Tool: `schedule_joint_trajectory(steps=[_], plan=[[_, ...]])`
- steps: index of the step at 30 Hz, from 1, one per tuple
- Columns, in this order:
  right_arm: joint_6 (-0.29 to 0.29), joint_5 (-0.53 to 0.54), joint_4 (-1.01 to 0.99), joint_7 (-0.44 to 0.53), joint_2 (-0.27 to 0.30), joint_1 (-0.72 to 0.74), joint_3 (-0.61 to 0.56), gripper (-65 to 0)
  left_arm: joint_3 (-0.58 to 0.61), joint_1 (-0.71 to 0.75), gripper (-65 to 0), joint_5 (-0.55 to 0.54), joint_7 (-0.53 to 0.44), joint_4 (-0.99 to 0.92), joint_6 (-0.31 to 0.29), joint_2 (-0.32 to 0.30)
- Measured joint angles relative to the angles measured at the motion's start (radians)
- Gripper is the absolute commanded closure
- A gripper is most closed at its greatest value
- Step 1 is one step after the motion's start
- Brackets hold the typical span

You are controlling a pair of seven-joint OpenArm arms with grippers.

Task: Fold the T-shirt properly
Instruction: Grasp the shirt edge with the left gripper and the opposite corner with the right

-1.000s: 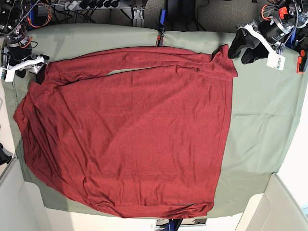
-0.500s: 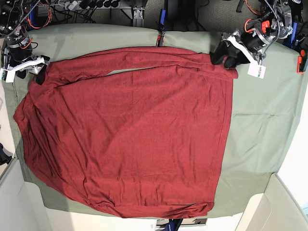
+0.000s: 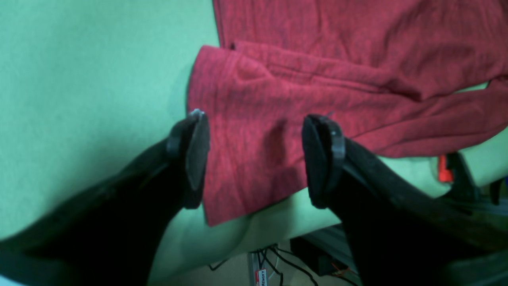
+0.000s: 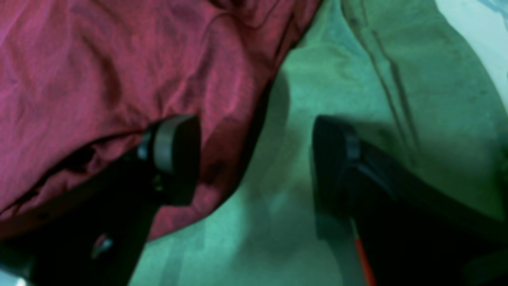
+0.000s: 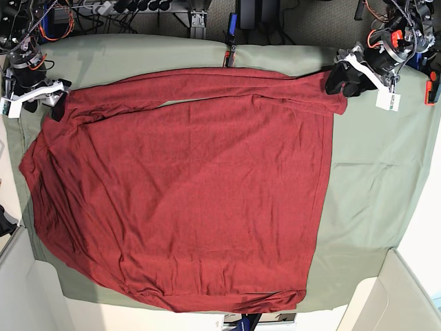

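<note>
The T-shirt, dark red and plain, lies spread over most of the sage-green table cloth, its body reaching from the left edge to right of centre and a long sleeve running along the far side toward the right. The left gripper sits at the far right corner, at the end of that sleeve; in the left wrist view its black jaws stand wide apart on either side of the sleeve cuff, which lies flat on the cloth between them, not pinched. The right gripper is at the far left corner by the shirt's edge; in the blurred right wrist view its jaws are likewise spread, one finger over the rumpled red fabric, the other over bare green cloth, grasping nothing. A white piece forms part of the left gripper, its face too small to read. Beyond the table's far edge are cables, dark clamps and metal framing. A small label under the table edge carries writing, cut off and not legible. Pale bins stand at the near corners.
</note>
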Motion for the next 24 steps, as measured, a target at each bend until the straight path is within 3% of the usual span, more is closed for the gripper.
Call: schedule_joint_trajectory(steps=[2, 5, 10, 17, 19, 24], plan=[[0.0, 0.0, 0.0, 0.0, 0.0, 0.0, 0.0, -43.9, 0.0, 0.0, -39.7, 0.045, -0.027, 0.0, 0.013, 0.0], [0.0, 0.0, 0.0, 0.0, 0.0, 0.0, 0.0, -43.9, -0.001, -0.013, -39.7, 0.122, -0.093, -0.027, 0.084, 0.0], [0.0, 0.0, 0.0, 0.0, 0.0, 0.0, 0.0, -43.9, 0.01, -0.068, -39.7, 0.057, -0.104, -0.135, 0.073, -0.008], [0.0, 0.0, 0.0, 0.0, 0.0, 0.0, 0.0, -43.9, 0.094, -0.072, -39.7, -0.071, -0.049, -0.169, -0.049, -0.013], [0.026, 0.0, 0.0, -0.002, 0.0, -0.002, 0.0, -43.9, 0.111, -0.062, -39.7, -0.101, -0.033, -0.165, -0.082, -0.004], [0.037, 0.0, 0.0, -0.005, 0.0, -0.002, 0.0, -43.9, 0.116, 0.006, -39.7, -0.117, -0.011, -0.108, -0.091, -0.002]])
